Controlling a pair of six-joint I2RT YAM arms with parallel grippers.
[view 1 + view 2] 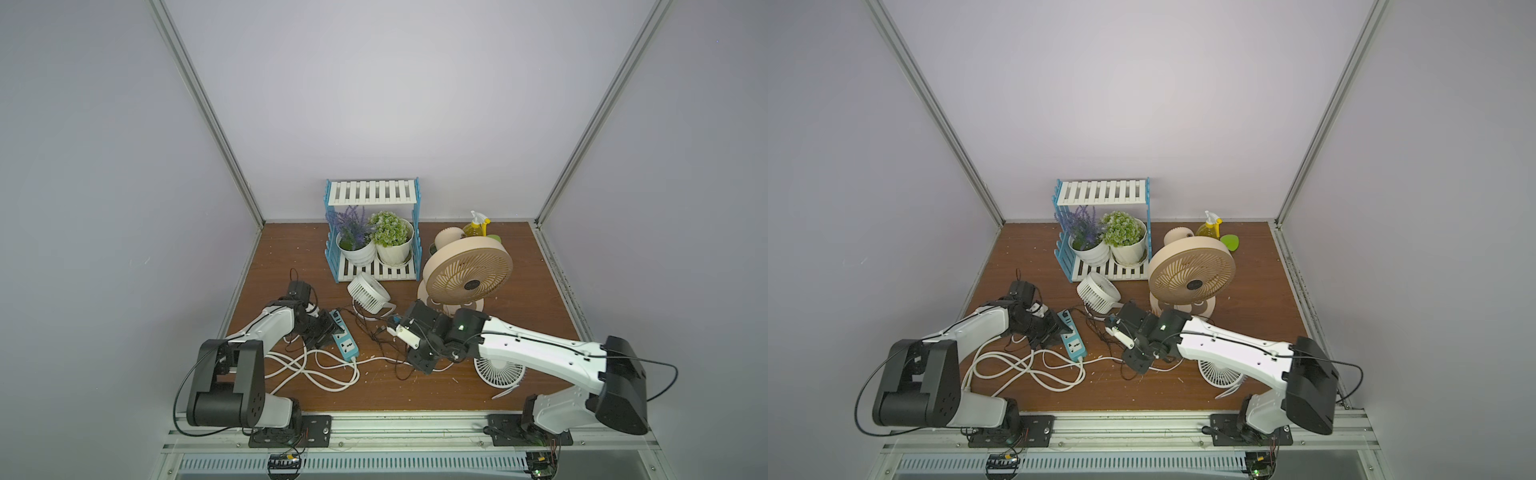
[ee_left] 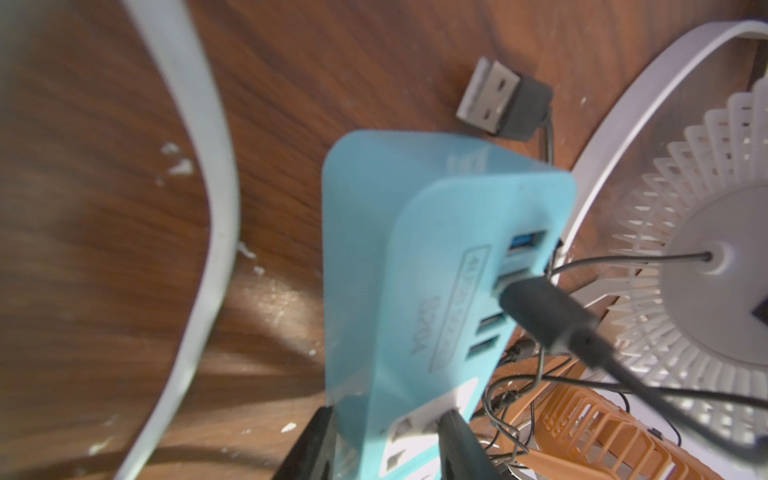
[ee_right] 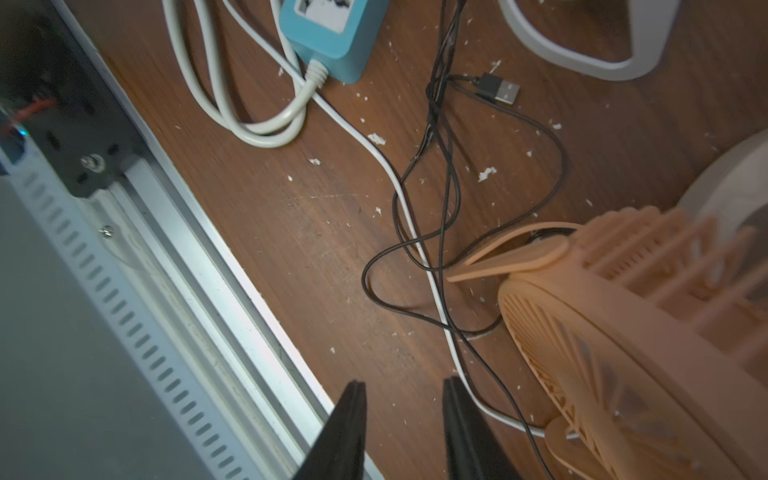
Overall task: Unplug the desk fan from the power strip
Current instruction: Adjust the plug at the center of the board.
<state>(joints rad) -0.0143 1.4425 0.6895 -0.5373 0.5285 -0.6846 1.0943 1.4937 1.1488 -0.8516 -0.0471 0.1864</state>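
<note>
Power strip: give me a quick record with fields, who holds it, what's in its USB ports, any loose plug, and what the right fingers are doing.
held by: left fingers, clamped on the power strip
USB ports: one black plug seated, other three empty
loose USB plug: lying free on the table
right fingers: apart, holding nothing

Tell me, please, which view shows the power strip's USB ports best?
Left wrist view: the USB ports appear close up, one holding a black plug. Both top views show them tiny; the right wrist view shows only the power strip's cord end.
</note>
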